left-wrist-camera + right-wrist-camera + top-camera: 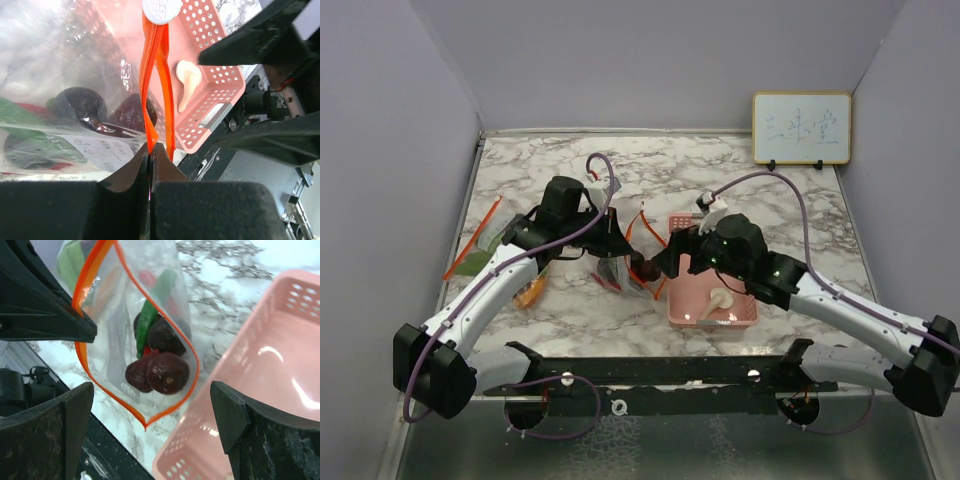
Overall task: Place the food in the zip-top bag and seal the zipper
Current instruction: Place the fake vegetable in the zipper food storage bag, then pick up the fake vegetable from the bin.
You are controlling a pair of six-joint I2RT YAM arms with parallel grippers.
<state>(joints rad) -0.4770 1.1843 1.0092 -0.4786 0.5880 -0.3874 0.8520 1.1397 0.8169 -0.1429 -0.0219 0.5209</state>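
Currently loading: left hand point(150, 150) pinches bag rim point(150, 90), right hand point(150, 407) wide and empty above it. Next I grab 1 mushroom point(186, 80) from basket point(222, 87) alongside.

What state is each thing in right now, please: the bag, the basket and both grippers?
Clear zip-top bag with orange zipper: unsealed, mouth open, dark round pieces and a green piece inside.
Pink perforated plastic basket: holds one white mushroom-like piece.
Left gripper: shut on the bag's orange rim.
Right gripper: open, holding nothing.
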